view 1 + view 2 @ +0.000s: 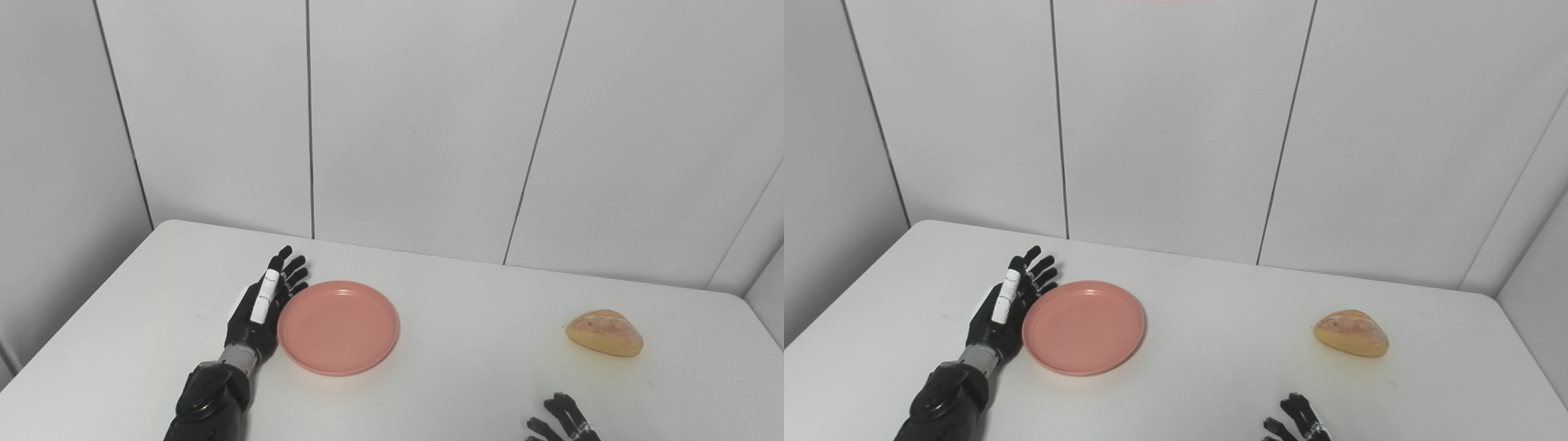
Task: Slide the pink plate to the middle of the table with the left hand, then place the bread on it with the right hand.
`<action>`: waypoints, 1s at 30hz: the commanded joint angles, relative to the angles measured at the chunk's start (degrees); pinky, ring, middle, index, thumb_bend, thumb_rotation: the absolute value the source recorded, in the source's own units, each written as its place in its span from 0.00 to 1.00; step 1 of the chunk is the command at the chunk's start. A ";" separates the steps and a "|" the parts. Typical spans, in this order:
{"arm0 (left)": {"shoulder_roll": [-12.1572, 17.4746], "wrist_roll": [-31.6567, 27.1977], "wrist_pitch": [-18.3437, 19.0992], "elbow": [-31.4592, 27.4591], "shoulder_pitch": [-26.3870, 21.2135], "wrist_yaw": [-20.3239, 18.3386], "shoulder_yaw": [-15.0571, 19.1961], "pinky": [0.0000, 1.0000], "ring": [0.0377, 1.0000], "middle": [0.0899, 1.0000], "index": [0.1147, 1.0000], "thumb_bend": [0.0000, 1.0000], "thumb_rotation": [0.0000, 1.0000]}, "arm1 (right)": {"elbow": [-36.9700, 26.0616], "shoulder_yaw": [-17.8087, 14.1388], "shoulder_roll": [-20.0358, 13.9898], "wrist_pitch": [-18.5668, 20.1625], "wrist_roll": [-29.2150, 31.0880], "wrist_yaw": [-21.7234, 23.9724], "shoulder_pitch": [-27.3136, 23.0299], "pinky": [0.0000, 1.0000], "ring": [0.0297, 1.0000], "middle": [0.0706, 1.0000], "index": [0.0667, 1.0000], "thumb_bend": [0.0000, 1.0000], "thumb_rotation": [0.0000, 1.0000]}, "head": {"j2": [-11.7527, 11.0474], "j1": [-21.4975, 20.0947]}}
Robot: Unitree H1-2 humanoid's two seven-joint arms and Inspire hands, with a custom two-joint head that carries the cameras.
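Left hand [263,306] is laid out flat with its fingers straight and spread a bit, holding nothing, its inner edge right up against the left rim of the one pink plate [338,327] on the white table [465,392]. Only one bread [605,332] roll too, well off to that hand's right, past the plate. Right hand [560,419] just peeks in at the bottom edge, near side of the bread, not touching it; only fingertips show, so can't tell how open it is

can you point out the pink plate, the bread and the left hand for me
pink plate [338,327]: left eye view, on its flat inner base.
bread [605,332]: left eye view, on the middle of its crust.
left hand [264,306]: left eye view, on the back of the hand.
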 commanded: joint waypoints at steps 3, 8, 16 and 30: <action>-0.57 0.24 3.57 -1.02 0.38 0.64 -0.48 0.88 0.92 0.90 0.92 0.96 0.80 | -0.59 0.52 1.03 1.21 -0.80 -0.67 0.25 0.77 0.78 0.89 0.87 0.85 0.88 | 0.87 -1.71; -1.46 0.79 4.69 -2.37 0.90 1.51 -1.07 0.88 0.92 0.91 0.93 0.94 0.82 | -0.82 0.89 1.67 1.64 -1.39 -1.13 0.08 0.77 0.79 0.89 0.87 0.87 0.88 | 1.46 -2.60; -4.55 1.07 6.45 -5.04 2.14 5.53 -1.16 0.88 0.93 0.91 0.90 0.99 0.81 | -1.00 1.15 1.89 1.83 -1.64 -1.42 -0.08 0.77 0.79 0.89 0.87 0.88 0.89 | 1.93 -2.73; -10.46 0.46 5.64 -8.79 3.77 10.26 -0.37 0.91 0.93 0.90 0.87 0.94 0.82 | -0.87 1.33 2.20 1.91 -1.99 -1.71 -0.37 0.76 0.78 0.89 0.86 0.88 0.89 | 2.10 -3.22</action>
